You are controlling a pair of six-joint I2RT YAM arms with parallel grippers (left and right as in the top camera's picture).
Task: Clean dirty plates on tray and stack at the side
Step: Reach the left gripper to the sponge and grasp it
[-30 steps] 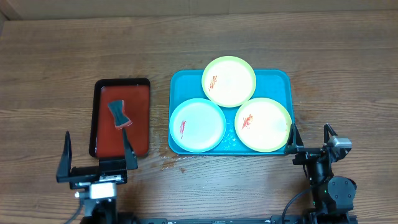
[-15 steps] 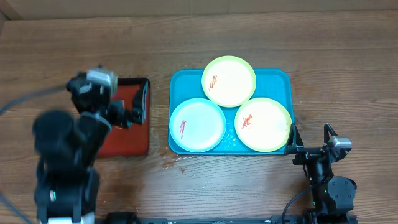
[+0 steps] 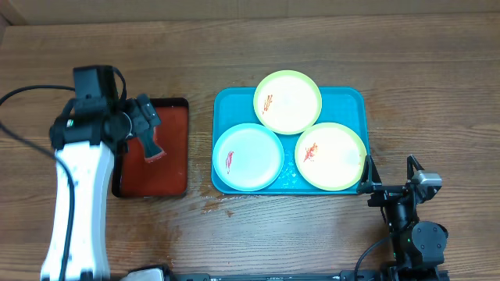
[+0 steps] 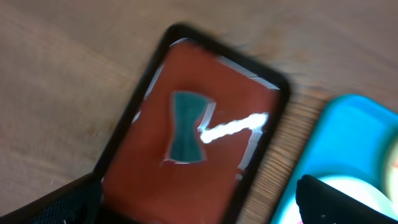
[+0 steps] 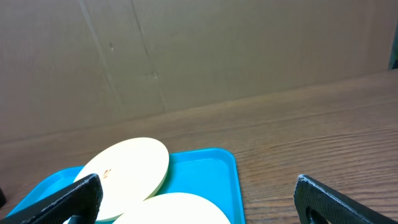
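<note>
My left gripper (image 4: 199, 190) has its jaws spread wide with nothing between them. In the last second it has swung up from its parking spot at the table's (image 3: 234, 47) 7 o'clock edge to hang over the red tray (image 3: 173, 168) at 9 o'clock. My wrist view is smeared, so I read myself as still on the move. In it the scrubber (image 4: 185, 126), a teal hourglass-shaped pad, lies flat on that tray just ahead of my fingertips, untouched and where it lay before.

My right gripper (image 3: 388, 170) has not stirred. Its jaws are just as wide and empty, parked at 5 o'clock just off the near right corner of the turquoise tray (image 3: 351, 97).

The plates are as they were, all three on the turquoise tray just right of centre. One yellow-green plate (image 3: 287, 102) sits at the tray's 12 o'clock, overhanging the far rim. The light blue plate (image 3: 248, 158) is at 8 o'clock, and the second yellow-green plate (image 3: 331, 156) is at 4 o'clock. Each still shows a red smear, and nothing is stacked at the side.

So I judge the cleaning has not begun. The only change is my left side's reach, which looks like the opening move to fetch the scrubber.
</note>
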